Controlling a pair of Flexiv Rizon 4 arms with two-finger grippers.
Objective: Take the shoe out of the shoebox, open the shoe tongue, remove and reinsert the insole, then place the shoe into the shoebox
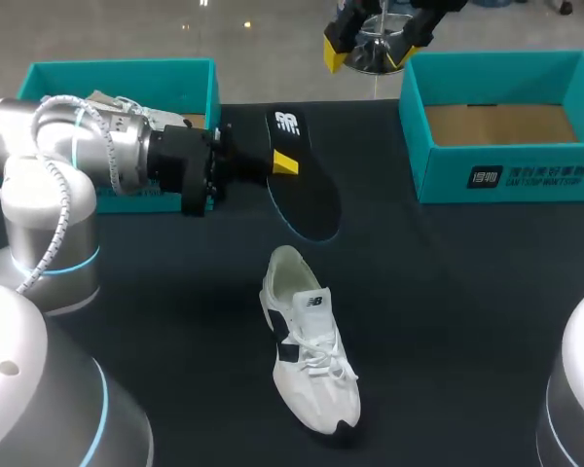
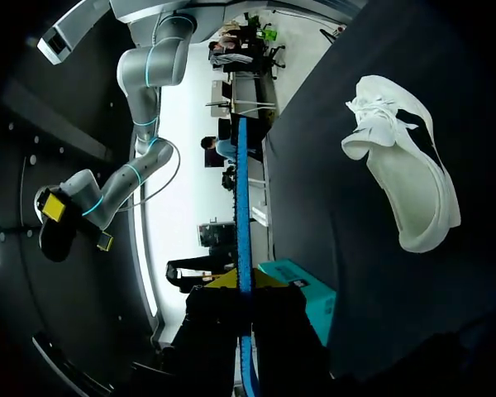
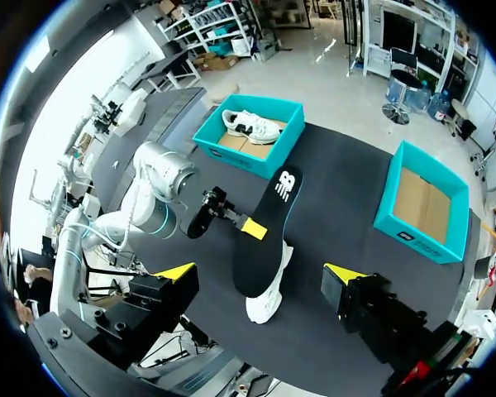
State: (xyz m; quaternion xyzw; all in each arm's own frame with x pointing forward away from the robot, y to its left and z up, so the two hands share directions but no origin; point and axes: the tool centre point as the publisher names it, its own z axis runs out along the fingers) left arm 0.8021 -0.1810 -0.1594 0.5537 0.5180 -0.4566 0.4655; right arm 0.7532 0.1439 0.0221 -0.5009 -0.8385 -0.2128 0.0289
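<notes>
My left gripper (image 1: 284,162) is shut on the black insole (image 1: 307,190) and holds it in the air above the black table, beyond the shoe's heel. In the left wrist view the insole (image 2: 245,215) shows edge-on as a thin blue line between the yellow tips. The white shoe (image 1: 307,341) lies on the table on its sole, toe toward the front edge, with its opening bare. An empty teal shoebox (image 1: 501,156) stands at the back right. My right gripper (image 1: 375,44) hangs open high over the table's far edge; in its own view the insole (image 3: 269,223) and shoe (image 3: 264,304) lie far below it.
A second teal shoebox (image 1: 175,73) at the back left holds another white shoe (image 3: 250,126). My left arm (image 1: 78,146) stretches across in front of that box.
</notes>
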